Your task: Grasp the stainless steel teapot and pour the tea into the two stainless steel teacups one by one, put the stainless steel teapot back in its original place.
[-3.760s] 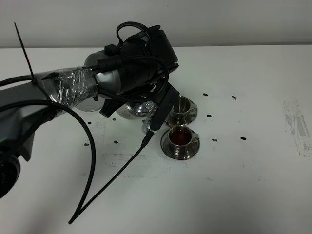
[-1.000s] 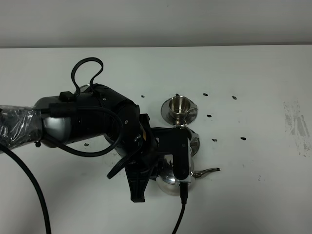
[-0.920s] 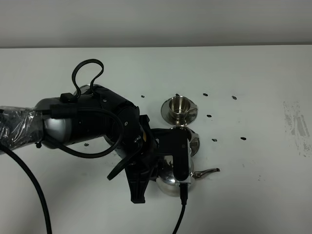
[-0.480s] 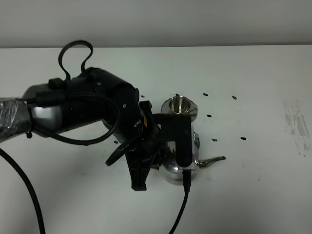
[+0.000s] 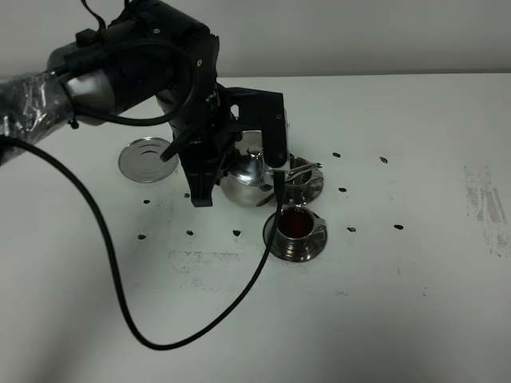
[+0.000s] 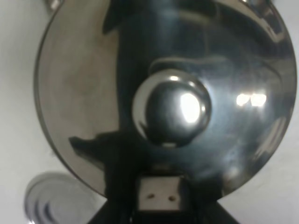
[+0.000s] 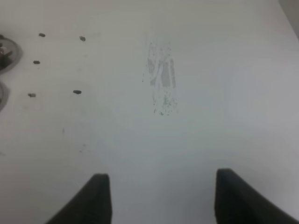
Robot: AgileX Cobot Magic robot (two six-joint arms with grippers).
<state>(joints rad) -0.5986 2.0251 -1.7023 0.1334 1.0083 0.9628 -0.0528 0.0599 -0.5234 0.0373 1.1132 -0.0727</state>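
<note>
My left gripper (image 5: 233, 163) is shut on the stainless steel teapot (image 5: 243, 177) and holds it just left of the far teacup (image 5: 303, 177). The thin spout (image 5: 289, 170) reaches over that cup's rim. The cup's inside is hidden, and I see no stream. The near teacup (image 5: 295, 227) stands on its saucer (image 5: 275, 243) with reddish-brown tea in it. In the left wrist view the teapot's domed lid (image 6: 84, 93) and knob (image 6: 171, 110) fill the frame. My right gripper (image 7: 163, 200) is open and empty over bare table, far from the cups.
A round steel coaster (image 5: 144, 159) lies on the white table left of the teapot; it also shows in the left wrist view (image 6: 44, 207). The arm's black cable (image 5: 239, 295) loops across the table in front of the cups. Small dark marks (image 5: 383, 159) dot the surface.
The left arm has carried the teapot from in front of the near cup back and up to the far cup. The near cup with tea has come into view.
</note>
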